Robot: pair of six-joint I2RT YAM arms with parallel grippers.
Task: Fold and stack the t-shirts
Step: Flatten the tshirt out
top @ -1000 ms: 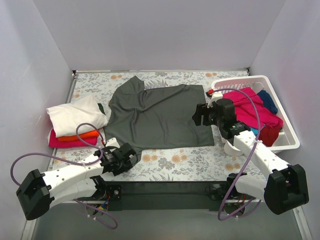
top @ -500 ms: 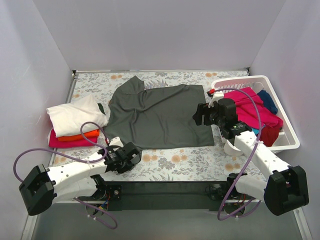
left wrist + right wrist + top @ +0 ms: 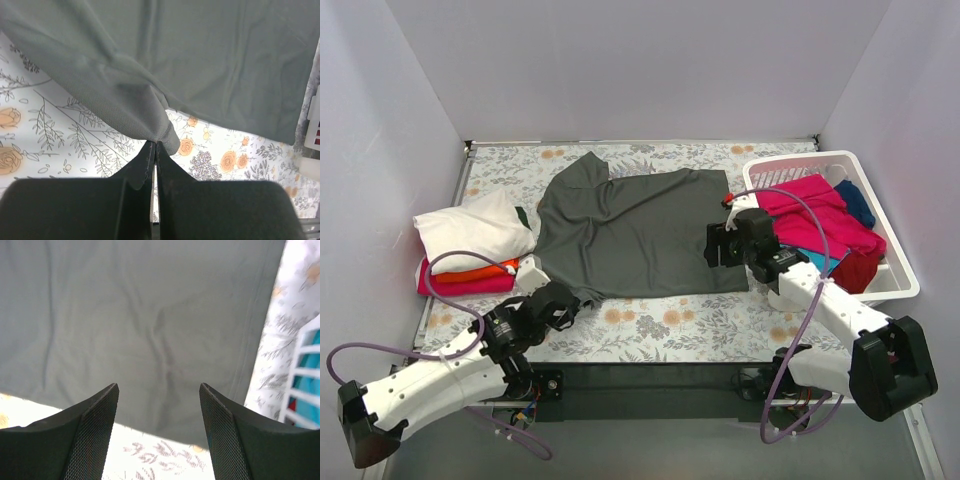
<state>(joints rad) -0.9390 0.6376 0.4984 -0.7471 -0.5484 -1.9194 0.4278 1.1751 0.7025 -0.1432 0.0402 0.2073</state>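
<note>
The dark grey t-shirt (image 3: pixel 640 230) lies spread out in the middle of the flowered table (image 3: pixel 700 320), its stitched hem along the right side in the top view and a flap of cloth reaching toward the upper left. The left gripper (image 3: pixel 154 146) sits at the shirt's lower-left corner. In its wrist view the two black fingers are pressed together with no gap, and a peak of grey cloth is drawn into their tips, puckering the fabric around it. The right gripper (image 3: pixel 159 390) is over the shirt's right edge, near its lower-right corner. Its fingers stand wide apart with nothing between them — only flat grey fabric and the hem line lie beneath. Whether the tips touch the cloth cannot be told.

At the left of the top view is a folded stack: a white t-shirt (image 3: pixel 470 228) on an orange t-shirt (image 3: pixel 485 270) on a folded magenta pink t-shirt (image 3: pixel 455 285). At the right, the white slatted basket (image 3: pixel 800 159) holds a loose magenta pink t-shirt (image 3: pixel 810 200), a navy blue t-shirt (image 3: pixel 857 200), a teal t-shirt (image 3: pixel 825 262) and a maroon t-shirt (image 3: pixel 860 268) — all crumpled together.
</note>
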